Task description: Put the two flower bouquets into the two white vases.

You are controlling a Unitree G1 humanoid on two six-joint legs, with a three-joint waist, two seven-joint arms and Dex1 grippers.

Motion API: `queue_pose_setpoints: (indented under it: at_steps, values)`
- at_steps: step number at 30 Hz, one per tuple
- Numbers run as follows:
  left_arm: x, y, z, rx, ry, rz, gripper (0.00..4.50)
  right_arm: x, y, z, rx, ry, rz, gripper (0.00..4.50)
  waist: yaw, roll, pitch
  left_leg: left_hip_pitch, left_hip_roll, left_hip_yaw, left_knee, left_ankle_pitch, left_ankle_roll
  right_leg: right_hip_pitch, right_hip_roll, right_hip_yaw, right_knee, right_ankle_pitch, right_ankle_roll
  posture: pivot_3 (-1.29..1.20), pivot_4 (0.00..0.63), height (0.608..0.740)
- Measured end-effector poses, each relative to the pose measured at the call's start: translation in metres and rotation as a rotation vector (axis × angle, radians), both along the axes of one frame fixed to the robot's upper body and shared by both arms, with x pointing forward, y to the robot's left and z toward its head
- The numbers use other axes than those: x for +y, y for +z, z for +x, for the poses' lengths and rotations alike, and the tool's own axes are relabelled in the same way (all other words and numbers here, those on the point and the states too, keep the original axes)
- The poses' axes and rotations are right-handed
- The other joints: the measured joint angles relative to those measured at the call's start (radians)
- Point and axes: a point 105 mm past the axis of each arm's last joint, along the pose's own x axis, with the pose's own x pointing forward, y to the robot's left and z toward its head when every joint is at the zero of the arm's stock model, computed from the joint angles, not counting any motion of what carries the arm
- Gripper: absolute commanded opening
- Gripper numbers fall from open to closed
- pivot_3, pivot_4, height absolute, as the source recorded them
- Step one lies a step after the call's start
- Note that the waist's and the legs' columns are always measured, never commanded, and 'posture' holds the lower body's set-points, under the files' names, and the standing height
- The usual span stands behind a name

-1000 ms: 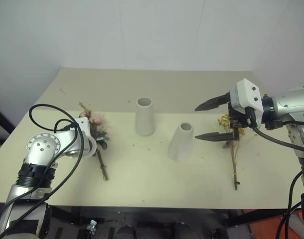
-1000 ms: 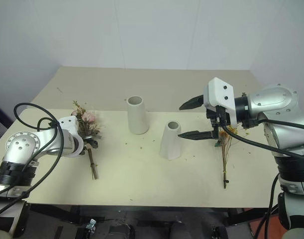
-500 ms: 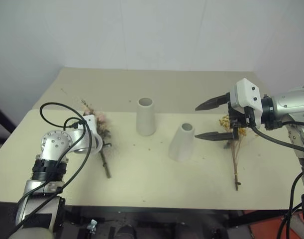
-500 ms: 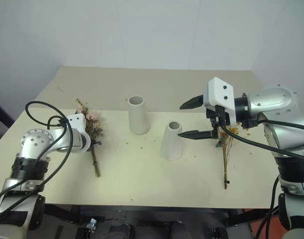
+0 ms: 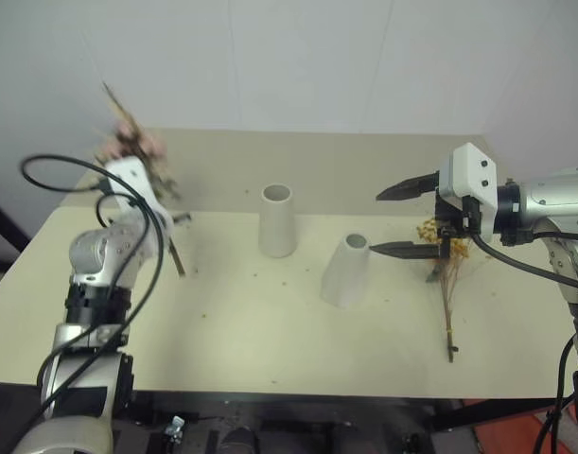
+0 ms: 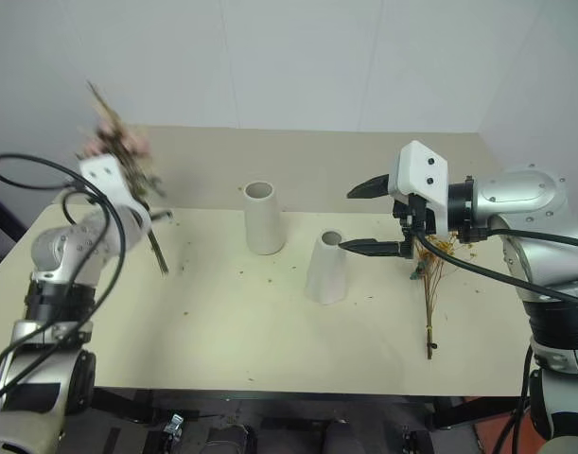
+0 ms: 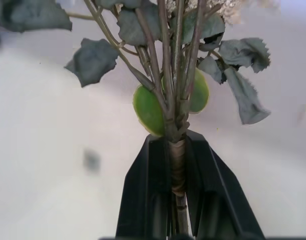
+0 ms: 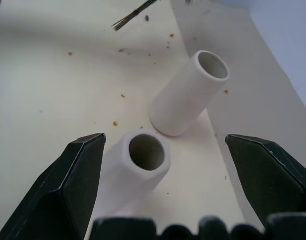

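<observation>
The big cream table (image 5: 270, 322) holds two white vases near its middle. The tall vase (image 5: 276, 220) stands straight up, and the short cone vase (image 5: 345, 271) stands near it, a bit closer to the robot and more to the right. The left gripper (image 7: 177, 165) is up in the air over the left side of the table, and its two black fingers are squeezed tight on the stems of the rose bouquet (image 5: 137, 156). The pink roses point up and away, and the brown stem ends hang down below the gripper, off the table. The right gripper (image 5: 409, 218) floats just to the right of the cone vase, its fingers spread wide apart with nothing between them. The yellow flower spray (image 5: 444, 274) lies flat on the table on the right side, partly under that gripper. Tiny crumbs (image 8: 114, 123) from the flowers are sprinkled on the table around the vases.
</observation>
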Motion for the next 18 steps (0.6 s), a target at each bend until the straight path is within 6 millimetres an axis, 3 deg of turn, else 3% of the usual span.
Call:
queue_pose_setpoints:
  at_steps: [2,7,10,18]
  values:
    - [0.003,0.021,0.004,-0.128,-0.018,-0.011,0.13,-0.002,0.001,0.002,-0.007,-0.030,0.022,4.50,-0.001,0.000,0.000,-0.001,0.000,0.000,0.000,0.000,0.000,0.000,0.000,0.000,-0.002,0.001,0.001,0.00,0.150,0.740]
    - [-0.026,0.054,0.005,-0.477,-0.303,-0.102,0.13,-0.007,0.006,-0.002,-0.001,-0.097,0.092,4.50,0.000,0.000,0.000,-0.005,0.000,0.000,0.000,0.000,0.001,-0.001,0.000,-0.001,-0.009,0.005,0.002,0.00,0.150,0.740]
    - [-0.030,0.068,0.000,-0.679,-0.411,-0.207,0.13,-0.007,0.000,-0.007,0.013,-0.111,0.096,4.50,0.001,0.000,0.000,-0.006,0.000,0.000,0.001,0.000,0.001,0.000,0.000,-0.001,-0.010,0.006,0.003,0.00,0.150,0.740]
    - [-0.063,0.098,-0.006,-0.930,-0.798,-0.230,0.13,-0.006,-0.006,-0.014,0.015,-0.165,0.110,4.50,-0.003,0.000,0.000,-0.006,0.000,0.000,0.002,0.000,0.002,0.000,0.000,-0.001,-0.009,0.006,0.004,0.00,0.150,0.740]
